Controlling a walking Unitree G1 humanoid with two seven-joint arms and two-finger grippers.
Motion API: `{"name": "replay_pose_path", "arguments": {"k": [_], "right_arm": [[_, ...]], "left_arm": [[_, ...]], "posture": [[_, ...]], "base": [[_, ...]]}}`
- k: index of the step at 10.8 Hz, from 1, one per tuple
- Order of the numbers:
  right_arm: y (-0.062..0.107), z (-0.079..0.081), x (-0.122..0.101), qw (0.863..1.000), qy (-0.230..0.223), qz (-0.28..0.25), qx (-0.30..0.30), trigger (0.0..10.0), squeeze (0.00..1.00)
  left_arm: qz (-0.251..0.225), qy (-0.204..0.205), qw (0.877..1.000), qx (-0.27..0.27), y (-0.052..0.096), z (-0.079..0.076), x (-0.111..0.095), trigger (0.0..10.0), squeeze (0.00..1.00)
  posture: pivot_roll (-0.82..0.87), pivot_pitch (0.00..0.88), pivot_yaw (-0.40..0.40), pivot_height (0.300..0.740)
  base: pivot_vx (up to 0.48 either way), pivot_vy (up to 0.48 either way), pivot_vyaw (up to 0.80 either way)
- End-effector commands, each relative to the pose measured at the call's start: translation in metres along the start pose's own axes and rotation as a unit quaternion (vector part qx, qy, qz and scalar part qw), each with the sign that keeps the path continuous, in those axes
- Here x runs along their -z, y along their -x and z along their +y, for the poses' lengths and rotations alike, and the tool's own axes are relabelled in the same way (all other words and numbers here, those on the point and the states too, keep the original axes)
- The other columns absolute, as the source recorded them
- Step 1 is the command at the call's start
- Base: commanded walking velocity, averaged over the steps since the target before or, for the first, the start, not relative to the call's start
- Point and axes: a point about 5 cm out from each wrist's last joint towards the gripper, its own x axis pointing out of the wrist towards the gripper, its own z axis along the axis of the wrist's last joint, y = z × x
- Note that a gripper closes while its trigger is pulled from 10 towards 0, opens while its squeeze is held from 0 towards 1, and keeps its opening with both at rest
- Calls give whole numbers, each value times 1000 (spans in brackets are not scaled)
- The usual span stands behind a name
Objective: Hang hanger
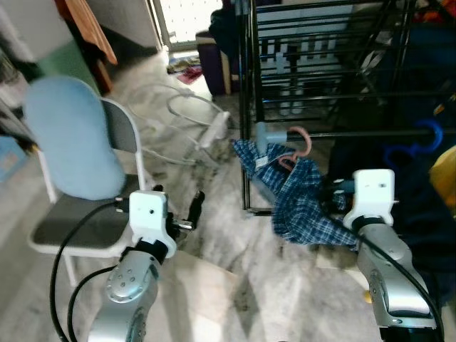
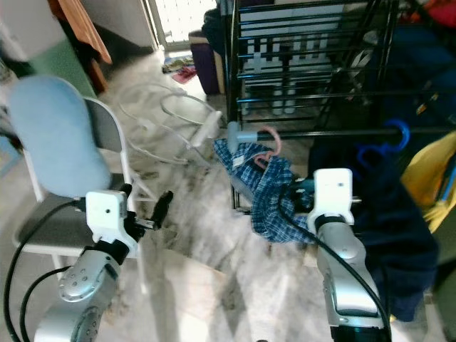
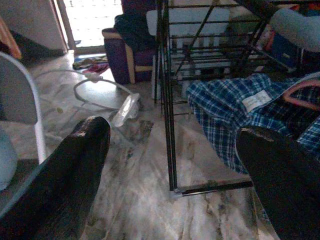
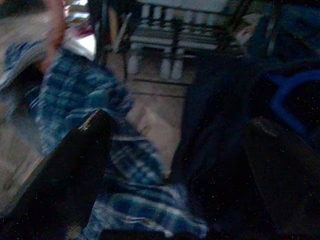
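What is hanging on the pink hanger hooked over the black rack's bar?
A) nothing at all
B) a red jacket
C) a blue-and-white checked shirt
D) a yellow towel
C: the pink plastic hanger on the black metal drying rack carries a blue-and-white checked shirt, draped low toward the floor.
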Motion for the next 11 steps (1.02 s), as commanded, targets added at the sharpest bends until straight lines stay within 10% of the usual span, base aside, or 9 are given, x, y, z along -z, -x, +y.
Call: {"name": "replay_pose_path", "arguments": {"k": [1,8,9,11], "right_arm": [[1,5,7,1000,14,17,-22,10000,0],[-42,-32,0,988,120,36,-88,10000,0],[-44,-26,0,985,118,37,-119,392,0],[-48,-21,5,981,123,44,-144,0,0]], "left_arm": [[7,-7,1000,-10,4,8,1,10000,0],[16,-9,1000,4,4,6,3,10000,0],[16,-6,1000,7,5,4,3,10000,0],[18,-5,1000,7,7,5,4,10000,0]], "posture": [[-98,105,93,740],[-91,103,96,740],[-88,104,94,740],[-80,109,87,740]], "base": [[0,0,0],[0,0,0],[0,0,0],[0,0,0]]}}
